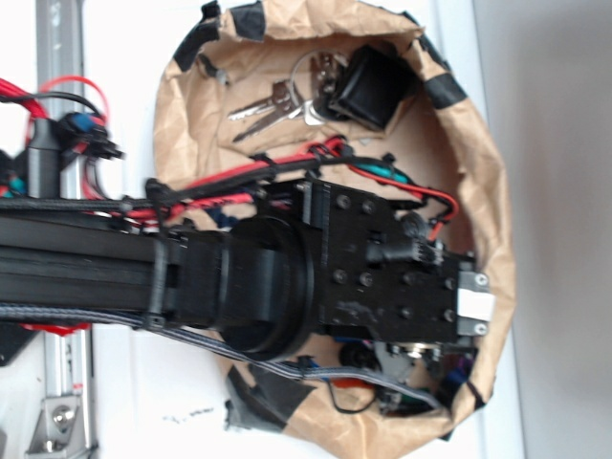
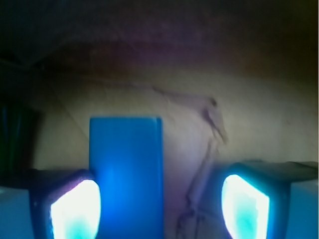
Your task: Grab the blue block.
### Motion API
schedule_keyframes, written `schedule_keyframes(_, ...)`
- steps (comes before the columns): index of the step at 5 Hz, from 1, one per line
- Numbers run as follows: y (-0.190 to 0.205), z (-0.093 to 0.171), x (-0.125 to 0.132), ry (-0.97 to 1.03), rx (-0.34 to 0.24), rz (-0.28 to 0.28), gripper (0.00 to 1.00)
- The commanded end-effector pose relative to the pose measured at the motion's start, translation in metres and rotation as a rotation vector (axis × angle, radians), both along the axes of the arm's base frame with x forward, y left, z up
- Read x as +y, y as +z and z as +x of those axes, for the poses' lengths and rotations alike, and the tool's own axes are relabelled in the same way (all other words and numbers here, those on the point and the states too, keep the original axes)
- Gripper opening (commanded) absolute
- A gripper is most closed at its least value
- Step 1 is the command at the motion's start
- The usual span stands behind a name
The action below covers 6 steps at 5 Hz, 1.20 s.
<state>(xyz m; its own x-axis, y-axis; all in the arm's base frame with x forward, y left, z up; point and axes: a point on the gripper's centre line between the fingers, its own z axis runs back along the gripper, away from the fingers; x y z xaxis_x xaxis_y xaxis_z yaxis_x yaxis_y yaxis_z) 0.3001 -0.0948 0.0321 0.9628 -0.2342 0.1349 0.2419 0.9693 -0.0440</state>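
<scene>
The gripper [image 2: 160, 206] is spread wide, the blue block [image 2: 126, 174] lying on brown paper [image 2: 239, 129] between its fingers, touching the left finger [image 2: 75, 209]. No writing is legible. From outside, the arm [image 1: 287, 273] hides the block; keys [image 1: 277, 103] and a black box [image 1: 371, 84] lie beyond.
</scene>
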Motion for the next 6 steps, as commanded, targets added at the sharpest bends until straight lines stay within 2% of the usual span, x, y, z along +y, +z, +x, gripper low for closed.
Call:
schedule_keyframes(1, -0.017, -0.022, -0.048, -0.209, 0.115, -0.142, 1.0)
schedule_keyframes(2, -0.018, -0.042, -0.049, -0.2, 0.177, -0.076, 1.0)
schedule_keyframes(3, -0.013, -0.046, -0.035, -0.122, 0.255, -0.014, 0.0)
schedule_keyframes(4, -0.008, -0.038, -0.02, 0.039, 0.34, 0.03, 0.0)
schedule_keyframes(5, -0.001, -0.034, -0.005, 0.242, 0.371, 0.146, 0.0)
schedule_keyframes(6, 0.026, -0.033, 0.022, 0.372, 0.302, 0.131, 0.0)
